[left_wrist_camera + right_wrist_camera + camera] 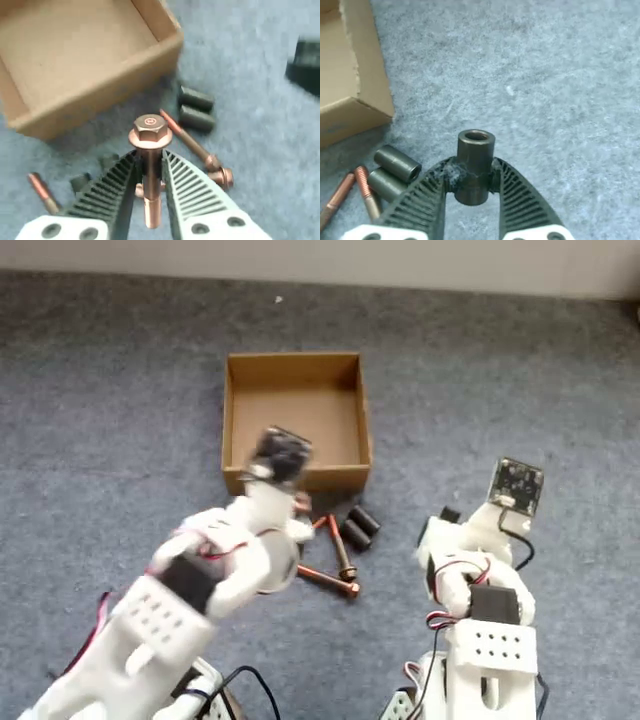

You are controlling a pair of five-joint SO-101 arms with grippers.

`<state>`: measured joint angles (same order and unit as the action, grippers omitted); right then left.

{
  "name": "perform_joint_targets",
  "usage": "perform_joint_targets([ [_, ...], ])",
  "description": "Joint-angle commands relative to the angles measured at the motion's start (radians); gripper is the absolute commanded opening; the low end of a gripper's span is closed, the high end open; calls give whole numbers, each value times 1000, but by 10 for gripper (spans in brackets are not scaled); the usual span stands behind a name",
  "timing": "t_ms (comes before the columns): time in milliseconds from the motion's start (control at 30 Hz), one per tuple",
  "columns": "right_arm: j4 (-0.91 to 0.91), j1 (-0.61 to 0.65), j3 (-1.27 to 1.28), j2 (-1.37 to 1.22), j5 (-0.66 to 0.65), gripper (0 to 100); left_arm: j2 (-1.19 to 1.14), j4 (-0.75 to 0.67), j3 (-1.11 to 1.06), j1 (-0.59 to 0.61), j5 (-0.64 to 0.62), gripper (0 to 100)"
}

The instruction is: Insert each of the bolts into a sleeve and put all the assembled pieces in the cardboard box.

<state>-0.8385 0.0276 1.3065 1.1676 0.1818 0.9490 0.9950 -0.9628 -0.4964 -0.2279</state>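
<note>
My left gripper (150, 162) is shut on the shank of a copper bolt (150, 131), held hex head up above the carpet in front of the cardboard box (100, 95). My right gripper (472, 169) is shut on a dark sleeve (475, 147), standing upright with its open bore showing. Two more sleeves (196, 107) lie side by side on the carpet near the box's corner, with loose bolts (192, 142) beside them. From above, the box (228, 420) sits mid-table, the loose bolts (340, 550) and sleeves (360, 525) just in front of it.
Grey carpet covers the table. Another bolt (42, 192) and dark pieces (80, 182) lie behind the left fingers. The left arm (200, 580) leans toward the box front; the right arm (480, 540) stands to the right. Open carpet surrounds the box's sides.
</note>
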Motion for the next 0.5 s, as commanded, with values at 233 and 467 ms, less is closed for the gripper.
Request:
perform_joint_targets([
  [233,-16,191,-148,30,8,5,424,3,1,143,37,5],
  [467,-136,346,-222,220,6,5,550,9,-1,170,37,5],
])
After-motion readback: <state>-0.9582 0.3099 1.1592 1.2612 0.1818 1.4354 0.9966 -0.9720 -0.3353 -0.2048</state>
